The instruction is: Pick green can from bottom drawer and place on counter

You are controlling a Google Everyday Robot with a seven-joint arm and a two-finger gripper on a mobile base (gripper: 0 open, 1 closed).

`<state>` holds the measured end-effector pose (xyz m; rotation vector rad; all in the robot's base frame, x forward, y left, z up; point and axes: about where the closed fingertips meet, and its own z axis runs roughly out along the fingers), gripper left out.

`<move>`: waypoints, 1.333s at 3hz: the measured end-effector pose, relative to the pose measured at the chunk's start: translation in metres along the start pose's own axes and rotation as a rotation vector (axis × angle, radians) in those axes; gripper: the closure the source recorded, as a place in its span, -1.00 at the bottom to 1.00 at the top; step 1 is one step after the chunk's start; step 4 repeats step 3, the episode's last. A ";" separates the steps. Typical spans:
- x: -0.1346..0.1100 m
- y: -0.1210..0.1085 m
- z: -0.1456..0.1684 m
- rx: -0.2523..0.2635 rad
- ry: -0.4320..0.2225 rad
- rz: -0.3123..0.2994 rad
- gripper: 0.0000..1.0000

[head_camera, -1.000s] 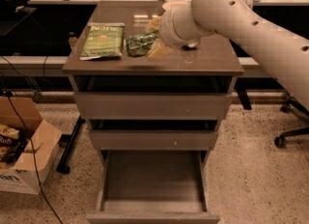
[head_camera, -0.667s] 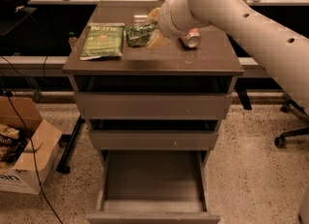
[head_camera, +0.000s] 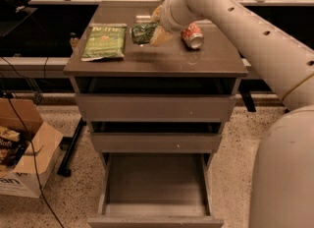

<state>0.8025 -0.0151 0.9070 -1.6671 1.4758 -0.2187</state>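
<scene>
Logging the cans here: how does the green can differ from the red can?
The green can is dark green; the red can is red with a silver end. The gripper, over the middle of the counter, holds nothing; the red can is free. The red can lies on its side; the green can's pose is unclear. Both are small cans up at the counter.

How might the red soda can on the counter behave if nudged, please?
Lying on its side, the red soda can would probably roll. Being small, it is likely light, so the gripper beside it could knock it.
</scene>
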 end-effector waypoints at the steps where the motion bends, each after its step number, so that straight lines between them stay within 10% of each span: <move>1: 0.013 0.001 0.011 -0.020 0.028 0.025 -0.39; 2: 0.012 0.003 0.013 -0.024 0.026 0.023 -0.86; 4: 0.011 0.004 0.015 -0.026 0.025 0.023 -1.00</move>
